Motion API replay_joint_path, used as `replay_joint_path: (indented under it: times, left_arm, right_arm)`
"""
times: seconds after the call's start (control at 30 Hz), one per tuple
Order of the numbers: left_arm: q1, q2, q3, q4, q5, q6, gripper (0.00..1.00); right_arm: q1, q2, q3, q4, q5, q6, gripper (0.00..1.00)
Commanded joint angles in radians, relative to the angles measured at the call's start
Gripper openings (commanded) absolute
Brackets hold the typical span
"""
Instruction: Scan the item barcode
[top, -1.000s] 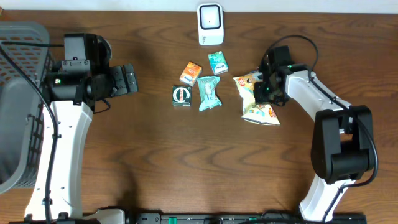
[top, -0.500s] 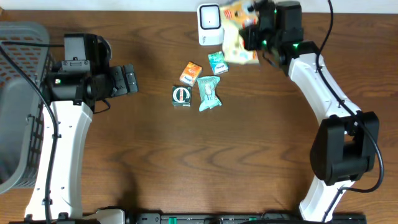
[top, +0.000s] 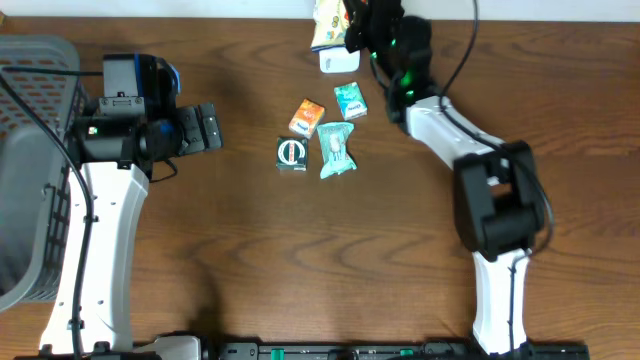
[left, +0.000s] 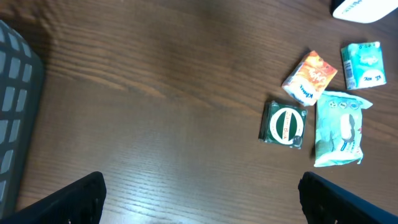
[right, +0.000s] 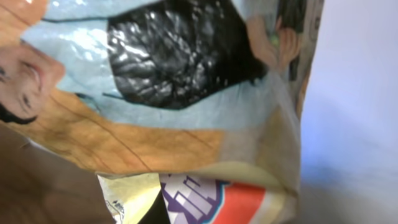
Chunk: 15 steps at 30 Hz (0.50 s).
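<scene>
While our right jaws, shut tight on the crinkly yellow-and-blue plastic snack bag (top: 327, 22), hold it over the white box-shaped scanner (top: 340, 62), we judge the scan underway but unconfirmed, our left jaws gaping empty.

Bare brown wooden desk (top: 300, 260) lies open across the near half; four small colourful packets (top: 336, 150) cluster mid-desk, and a grey plastic basket (top: 30, 160) blocks the left edge.
</scene>
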<state>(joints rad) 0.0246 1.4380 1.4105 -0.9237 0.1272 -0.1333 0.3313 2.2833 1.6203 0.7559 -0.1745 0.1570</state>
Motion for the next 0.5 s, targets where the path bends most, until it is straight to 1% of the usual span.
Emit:
replay_joint_path:
  times: [0.0,0.1,0.37,0.47]
  left_arm:
    - [0.003,-0.001,0.002,-0.003,-0.009,0.002,0.98]
    - [0.003,-0.001,0.002,-0.003,-0.009,0.002,0.98]
    - [0.003,0.000,0.002,-0.003,-0.009,0.002,0.98]
    - [0.003,-0.001,0.002,-0.003,-0.009,0.002,0.98]
  right_arm:
    - [0.011,0.065,0.027,0.059,0.092,0.007,0.01]
    - [0.008,0.091,0.061,0.035,0.117,0.006,0.01]
    - [-0.037,0.067,0.108,0.005,0.116,-0.007,0.01]
    - [-0.095,-0.001,0.108,-0.118,0.118,-0.043,0.01]
